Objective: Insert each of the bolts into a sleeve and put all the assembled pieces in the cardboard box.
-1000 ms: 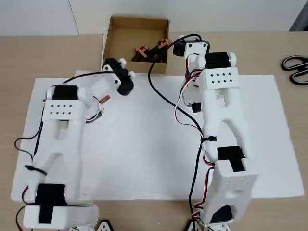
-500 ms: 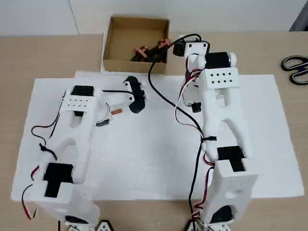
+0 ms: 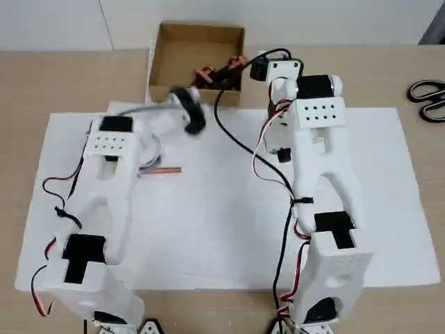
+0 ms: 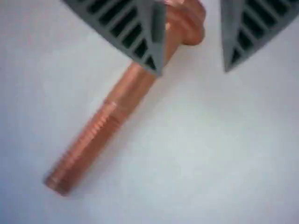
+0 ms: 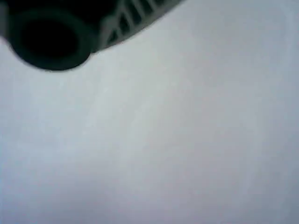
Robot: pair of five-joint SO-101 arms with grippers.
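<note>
Bolt, head partly hidden behind spread left claw

1. Wooden table, seen from above, its top a pale brown.
2. White sheet lying flat on the table and covering most of the middle, with bare wood showing on every side.
3. Cardboard box standing open on the table at the far side, its near wall at the sheet's far edge.
4. Scissors lying on bare wood at the right edge, off the sheet.
5. Copper bolt lying on its side on the sheet's left half, well apart from the box.
</note>
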